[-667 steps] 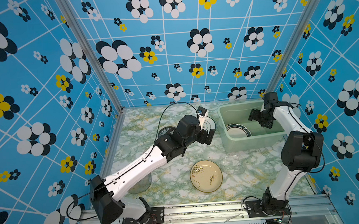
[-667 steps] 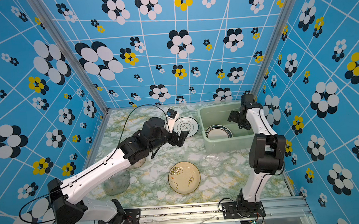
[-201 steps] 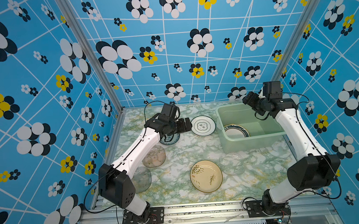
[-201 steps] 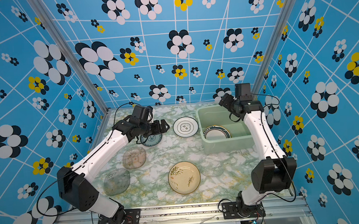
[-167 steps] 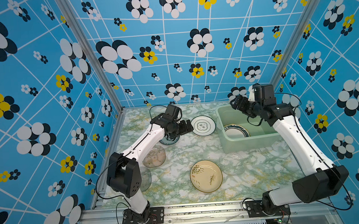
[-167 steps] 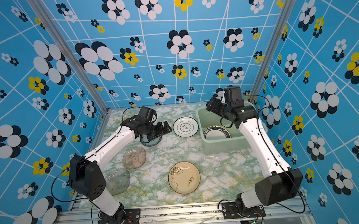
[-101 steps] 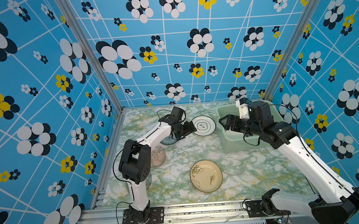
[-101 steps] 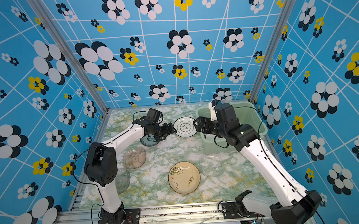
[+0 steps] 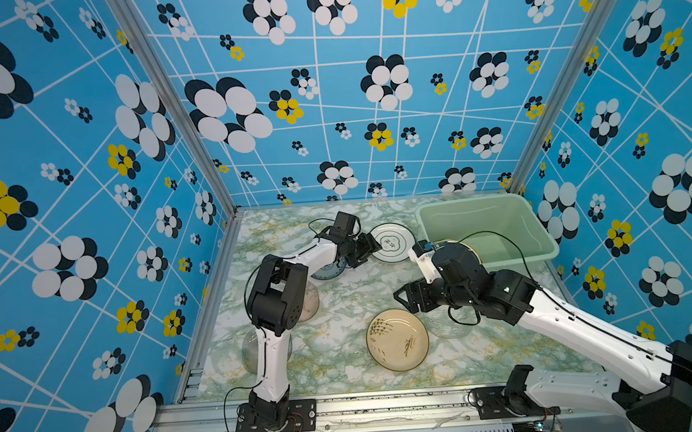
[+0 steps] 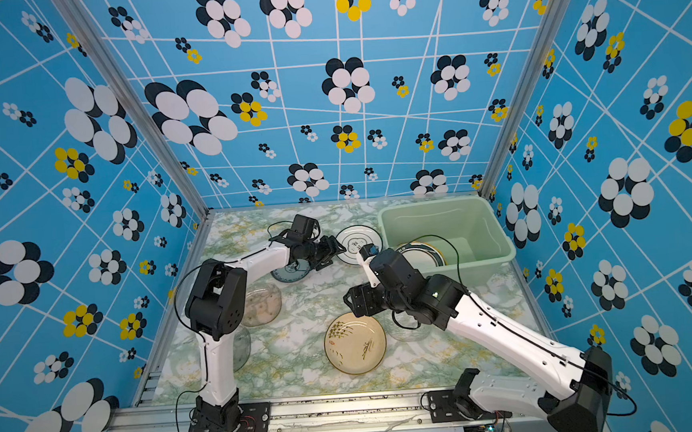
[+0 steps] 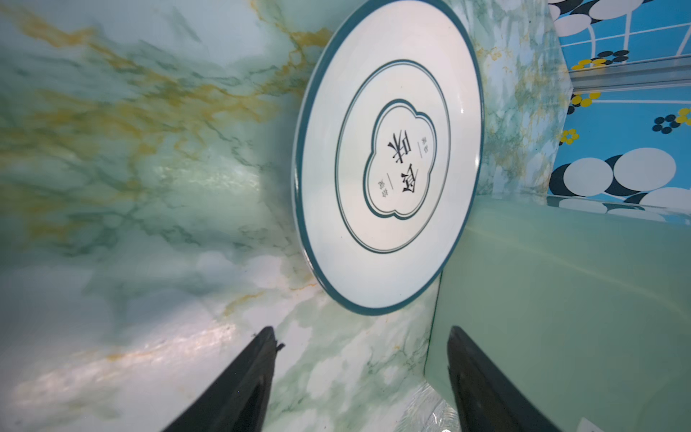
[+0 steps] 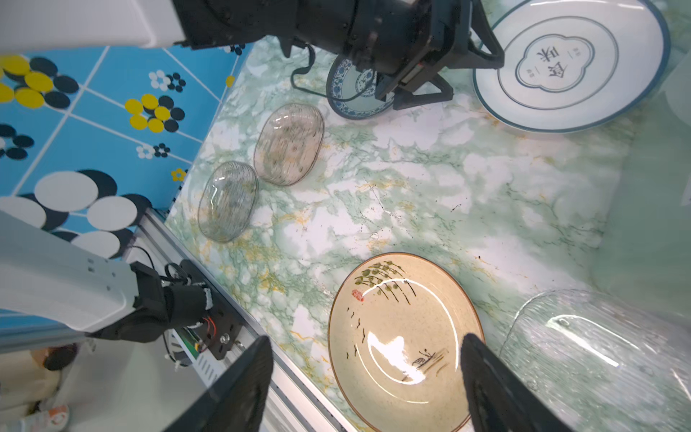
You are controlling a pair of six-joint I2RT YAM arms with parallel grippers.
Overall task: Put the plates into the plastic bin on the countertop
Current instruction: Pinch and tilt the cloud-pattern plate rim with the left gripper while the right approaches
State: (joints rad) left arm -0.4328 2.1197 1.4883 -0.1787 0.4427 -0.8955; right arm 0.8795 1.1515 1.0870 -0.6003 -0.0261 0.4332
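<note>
The left gripper (image 9: 371, 246) is pictured spread empty at the green-rimmed white plate (image 9: 394, 243) near the countertop's (image 9: 349, 292) far edge, the right gripper (image 9: 403, 300) held open, empty, by the beige plate (image 9: 397, 339).

Marble desk (image 9: 341, 296): mint bin (image 9: 482, 216) far-right corner, white green-rimmed plate (image 9: 394, 243) just beside it, blue-patterned plate (image 9: 327, 273) further left, beige plate (image 9: 397, 339) front-middle, glass plates (image 12: 288, 144) along left edge.
</note>
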